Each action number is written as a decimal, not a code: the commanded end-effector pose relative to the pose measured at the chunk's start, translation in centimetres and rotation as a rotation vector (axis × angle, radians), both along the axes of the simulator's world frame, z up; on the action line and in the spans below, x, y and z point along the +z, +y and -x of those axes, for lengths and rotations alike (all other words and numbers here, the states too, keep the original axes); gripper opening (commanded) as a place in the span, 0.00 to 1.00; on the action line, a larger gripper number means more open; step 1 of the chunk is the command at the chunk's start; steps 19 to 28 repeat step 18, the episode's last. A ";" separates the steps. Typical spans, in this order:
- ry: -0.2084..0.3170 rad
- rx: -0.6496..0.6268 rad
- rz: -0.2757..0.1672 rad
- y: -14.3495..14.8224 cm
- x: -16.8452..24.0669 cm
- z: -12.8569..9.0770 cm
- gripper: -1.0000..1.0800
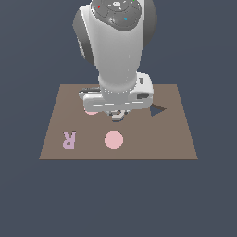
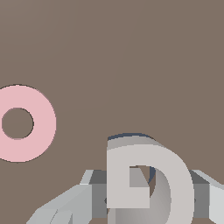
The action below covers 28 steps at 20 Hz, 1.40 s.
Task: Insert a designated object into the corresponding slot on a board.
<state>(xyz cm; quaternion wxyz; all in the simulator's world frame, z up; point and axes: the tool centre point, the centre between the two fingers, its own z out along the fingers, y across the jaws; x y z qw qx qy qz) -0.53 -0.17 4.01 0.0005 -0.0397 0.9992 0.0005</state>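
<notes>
Over the flat brown board [image 2: 109, 52], gripper [image 2: 144, 197] clamping smooth pale G block [image 2: 148, 175], beside pink ring [image 2: 26, 122].

Glossy white cylindrical arm link [image 1: 118, 46], rounded grey shoulder housings behind it on both sides. Dark grey round cap [image 1: 116, 10] on top, with raised segments and tiny red, green and blue dots. Below, a white boxy wrist block [image 1: 134, 92] with a dark slot on its side and a thin seam line. Pale grey angular gripper fingers [image 2: 70, 203] in the wrist view, faceted, with darker grey inner faces.
</notes>
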 end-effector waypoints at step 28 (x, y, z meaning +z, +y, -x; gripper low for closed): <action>0.000 0.004 0.000 0.0 -1.0 0.0 0.96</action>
